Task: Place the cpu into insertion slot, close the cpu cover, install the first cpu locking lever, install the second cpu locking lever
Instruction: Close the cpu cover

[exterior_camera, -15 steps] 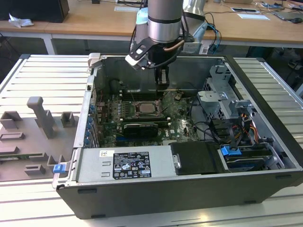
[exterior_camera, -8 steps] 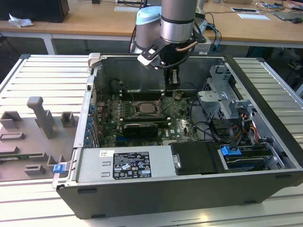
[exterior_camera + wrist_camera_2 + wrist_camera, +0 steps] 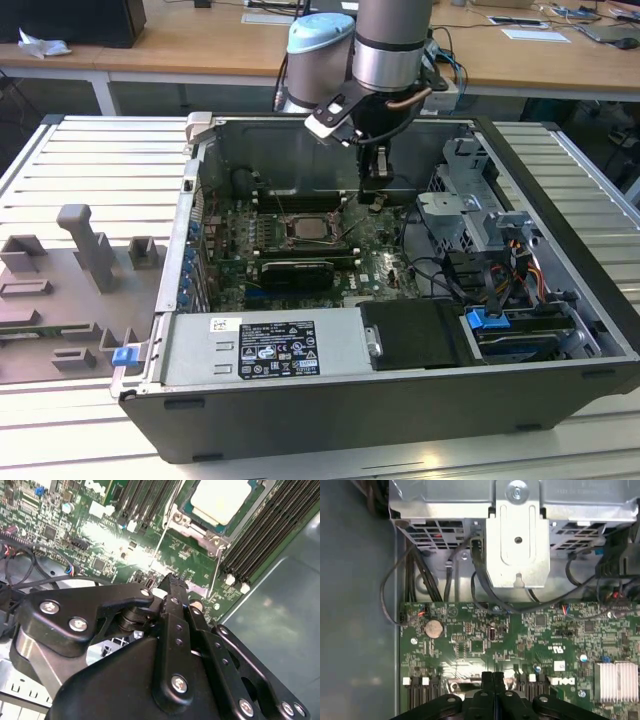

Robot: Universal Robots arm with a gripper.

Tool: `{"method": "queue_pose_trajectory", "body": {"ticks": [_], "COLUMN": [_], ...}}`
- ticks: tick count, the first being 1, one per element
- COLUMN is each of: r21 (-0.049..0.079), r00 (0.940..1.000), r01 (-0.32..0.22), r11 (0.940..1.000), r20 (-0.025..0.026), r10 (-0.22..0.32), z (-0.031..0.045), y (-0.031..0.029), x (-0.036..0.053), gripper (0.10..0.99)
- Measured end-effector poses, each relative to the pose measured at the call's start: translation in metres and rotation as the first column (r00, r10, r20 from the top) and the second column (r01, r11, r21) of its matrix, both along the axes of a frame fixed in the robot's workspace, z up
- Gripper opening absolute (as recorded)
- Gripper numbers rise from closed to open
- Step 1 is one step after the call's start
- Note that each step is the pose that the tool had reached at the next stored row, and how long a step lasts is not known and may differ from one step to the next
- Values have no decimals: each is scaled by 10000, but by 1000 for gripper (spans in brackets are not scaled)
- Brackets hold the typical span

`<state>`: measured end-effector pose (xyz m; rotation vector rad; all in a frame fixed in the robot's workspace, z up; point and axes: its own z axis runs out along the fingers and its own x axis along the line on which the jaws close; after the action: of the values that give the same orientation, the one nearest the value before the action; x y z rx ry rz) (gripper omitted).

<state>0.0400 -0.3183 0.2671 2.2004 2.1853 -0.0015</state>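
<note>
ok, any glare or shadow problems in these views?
Second wrist view: strong glare on the circuit board, the cpu face washed pale, the black gripper dark in front. First wrist view: evenly lit, metal bracket bright. Exterior view: case interior shaded.

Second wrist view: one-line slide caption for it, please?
Shut pincer points at the green board beside the seated cpu, silvery cpu cover framing it, memory slots on either side.

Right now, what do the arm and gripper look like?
The arm is a silver-grey tube with a pale blue joint cap, a black wrist and a copper-coloured cable loop. The gripper is black, with jointed link fingers fastened by silver screws.
</note>
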Motion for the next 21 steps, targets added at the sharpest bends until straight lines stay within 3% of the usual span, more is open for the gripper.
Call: {"method": "queue_pose_trajectory", "body": {"ticks": [3, 7, 12, 21], "r21": [244, 247, 247, 250], "r00": [10000, 9999, 9982, 9980], "r01": [-49, -83, -600, -621], "r11": [9997, 9997, 9979, 9978], "r20": [-59, -83, -86, -111], "r10": [51, 85, 602, 623], "z": [-4, -21, -43, -124], "y": [2, 7, 15, 56], "x": [48, 97, 133, 151], "gripper": [106, 106, 106, 106]}}
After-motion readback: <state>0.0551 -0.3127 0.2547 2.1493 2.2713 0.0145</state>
